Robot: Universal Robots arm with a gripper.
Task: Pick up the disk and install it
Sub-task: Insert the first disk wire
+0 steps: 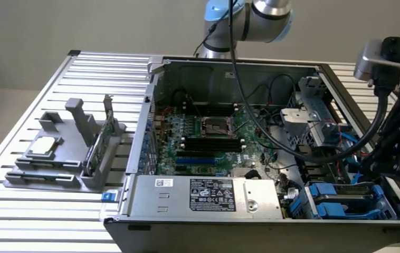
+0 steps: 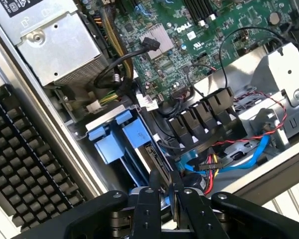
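Tangled cables (image 2: 241, 160) crowd the drive bay (image 2: 112, 145) beside the pincer (image 2: 164, 178).

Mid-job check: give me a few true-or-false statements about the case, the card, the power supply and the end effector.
1. The case is open, with the motherboard exposed. True.
2. The green card lies inside the case. False: it stands upright in the grey fixture on the table.
3. The end effector is nearest the blue brackets in the drive bay. True.
4. The power supply sits on the grey fixture. False: it is in the case, along its near edge.
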